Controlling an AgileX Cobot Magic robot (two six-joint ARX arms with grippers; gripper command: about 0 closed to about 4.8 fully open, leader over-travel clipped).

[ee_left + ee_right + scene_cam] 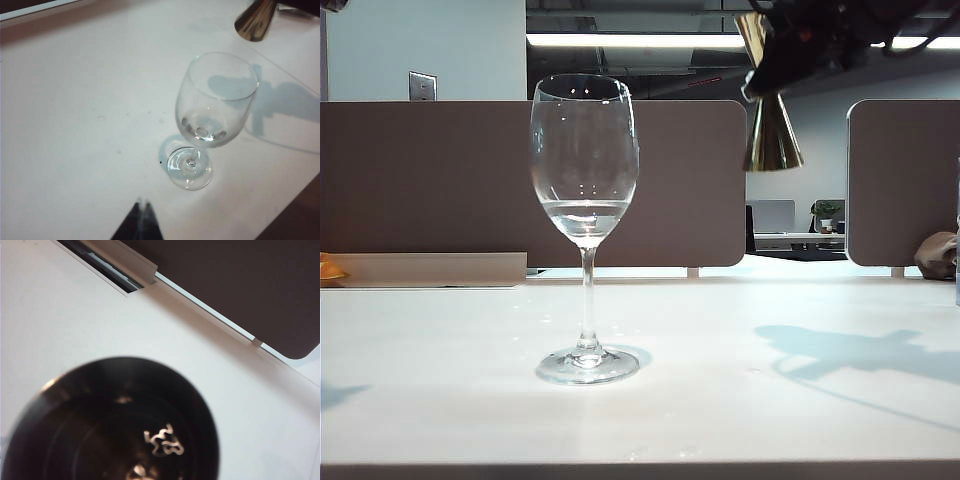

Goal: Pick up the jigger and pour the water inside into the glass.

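Observation:
The clear stemmed glass (584, 160) stands upright mid-table, with a shallow pool of water (585, 212) low in its bowl. High to its right the gold jigger (772, 135) hangs in the air, roughly upright, well above the table. My right gripper (770, 78) is shut on the jigger at its narrow waist. The right wrist view looks down into the jigger's dark mouth (115, 425); whether water is inside cannot be told. In the left wrist view the glass (215, 100) stands beyond my left gripper (142, 205), which is shut and empty, and the jigger's flared end (256, 21) shows past the glass.
Brown divider panels (440, 180) run along the table's back edge, with a gap behind the jigger. An orange object (330, 268) lies at the far left and a brown lump (935, 255) at the far right. The arm's shadow (860, 355) falls on the white table right of the glass.

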